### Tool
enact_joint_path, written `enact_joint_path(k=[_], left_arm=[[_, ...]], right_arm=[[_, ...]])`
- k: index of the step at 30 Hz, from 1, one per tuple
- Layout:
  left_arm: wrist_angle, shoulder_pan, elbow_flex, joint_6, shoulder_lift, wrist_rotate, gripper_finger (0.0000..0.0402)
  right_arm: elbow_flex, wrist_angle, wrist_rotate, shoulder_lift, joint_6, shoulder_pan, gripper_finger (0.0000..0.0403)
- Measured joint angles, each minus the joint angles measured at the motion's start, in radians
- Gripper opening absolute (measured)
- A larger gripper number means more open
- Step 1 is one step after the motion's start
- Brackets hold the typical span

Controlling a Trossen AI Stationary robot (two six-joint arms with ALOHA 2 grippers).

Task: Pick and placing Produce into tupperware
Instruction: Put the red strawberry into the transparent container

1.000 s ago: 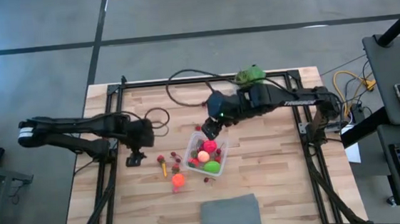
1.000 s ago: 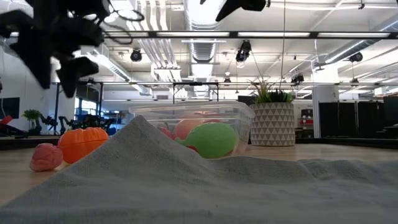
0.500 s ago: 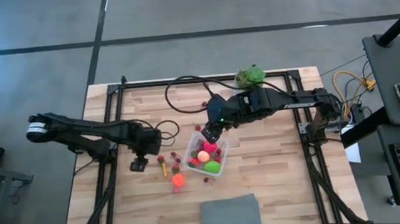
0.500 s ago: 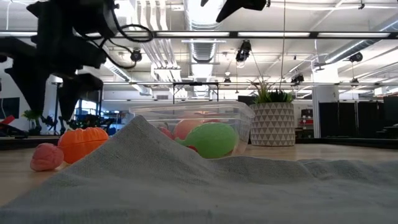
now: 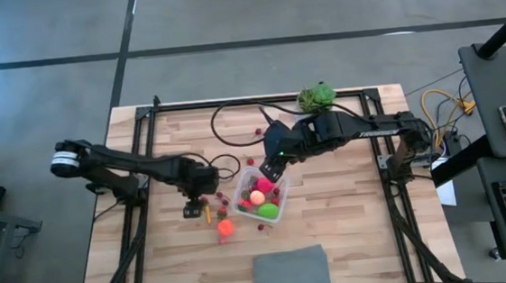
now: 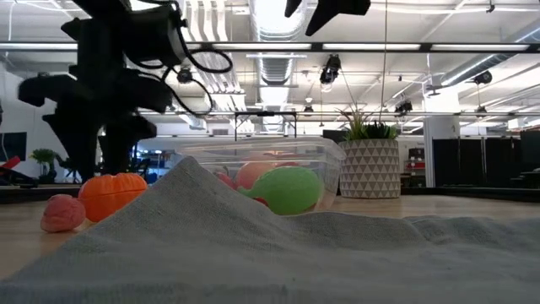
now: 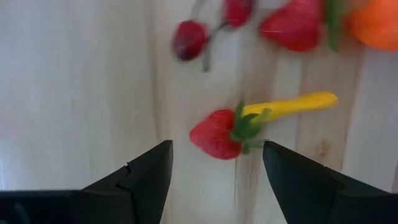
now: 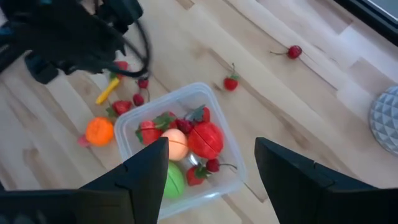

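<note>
- High view: left gripper (image 5: 193, 208) has swept in from the table's 9 o'clock side over the last second and now sits over the loose produce at the tub's 9 o'clock. Right gripper (image 5: 267, 169) has barely moved, hanging at the tupperware (image 5: 281, 213)'s 12 o'clock rim. Tub sits mid-table, partly filled. Orange piece (image 5: 224, 226) and other strays lie on the wood at its 8–9 o'clock; grey cloth (image 5: 291, 270) is at 6 o'clock on the table.
- Low view: left arm's dark bulk has slid across to stand right above the orange piece (image 6: 113, 195); a pink piece (image 6: 62, 212) lies beside it. Tub (image 6: 329, 156) behind the cloth ridge shows a green piece (image 6: 288, 189) inside.
- Left wrist view: jaws spread, nothing between them. A strawberry (image 7: 215, 135) lies dead ahead, touching a yellow stick-shaped piece (image 7: 292, 103); cherries (image 7: 188, 40) farther out.
- Right wrist view: jaws apart and empty, looking down on the tub (image 8: 229, 182); two strays (image 8: 231, 82) sit outside it at its far side.
- Read: the approach looks about done and the strawberry is the likely next pick. Risk: grabbing the yellow piece with it.
</note>
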Motion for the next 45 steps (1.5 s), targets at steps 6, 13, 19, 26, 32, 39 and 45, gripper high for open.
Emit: enact_joint_path(k=[6,13,19,26,32,39,45], left_arm=[[0.025,-0.023,-0.001,0.185,-0.033,-0.005,0.0235],[0.020,-0.023,-0.002,0.353,-0.015,0.008,0.0235],[0.021,-0.023,-0.002,0.446,0.033,0.011,0.0235],[0.022,-0.023,-0.002,0.452,0.111,0.000,0.0235],[0.029,-0.023,0.001,0.452,0.135,-0.024,0.0235],[0.053,-0.023,0.002,0.450,0.118,-0.024,0.0213],[0.061,-0.023,-0.001,0.448,0.118,-0.025,0.0176]], right_arm=[[0.000,-0.022,-0.001,0.000,-0.003,0.000,0.0231],[-0.002,-0.033,-0.001,0.000,-0.032,0.000,0.0231],[-0.002,-0.040,-0.001,0.000,-0.035,0.000,0.0231],[-0.002,-0.040,0.001,0.000,-0.042,0.000,0.0231],[-0.003,-0.039,0.009,0.000,-0.042,0.000,0.0231],[-0.010,-0.040,0.025,0.001,-0.037,0.000,0.0231],[-0.015,-0.040,0.025,0.001,-0.035,0.000,0.0231]])
